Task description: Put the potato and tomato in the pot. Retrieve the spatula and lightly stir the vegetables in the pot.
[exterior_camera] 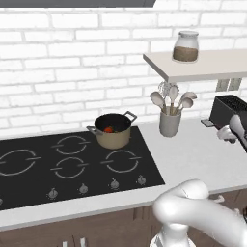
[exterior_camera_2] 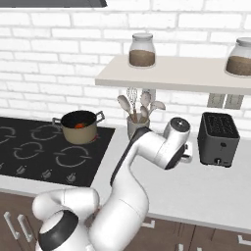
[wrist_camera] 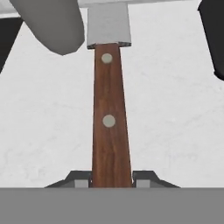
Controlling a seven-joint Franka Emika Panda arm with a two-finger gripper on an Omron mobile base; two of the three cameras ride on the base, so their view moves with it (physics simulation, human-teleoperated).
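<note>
The spatula [wrist_camera: 110, 127] has a brown wooden handle with two rivets and a flat metal blade [wrist_camera: 108, 24], and it lies over the white counter. My gripper [wrist_camera: 111, 179] is shut on the near end of the handle, one fingertip on each side. From the left base view the hand [exterior_camera: 230, 133] hangs low at the right edge, in front of the toaster. The tan pot [exterior_camera: 113, 130] [exterior_camera_2: 79, 127] stands on the cooktop's back right burner with the red-orange tomato [exterior_camera: 108, 129] [exterior_camera_2: 80, 125] inside. The potato is hidden.
A grey utensil cup [exterior_camera: 170, 120] [exterior_camera_2: 137, 125] with spoons and a whisk stands right of the cooktop [exterior_camera: 72, 164]. The black toaster [exterior_camera: 229, 108] [exterior_camera_2: 218, 137] sits on the counter further right. A shelf [exterior_camera_2: 166, 73] with jars hangs above both.
</note>
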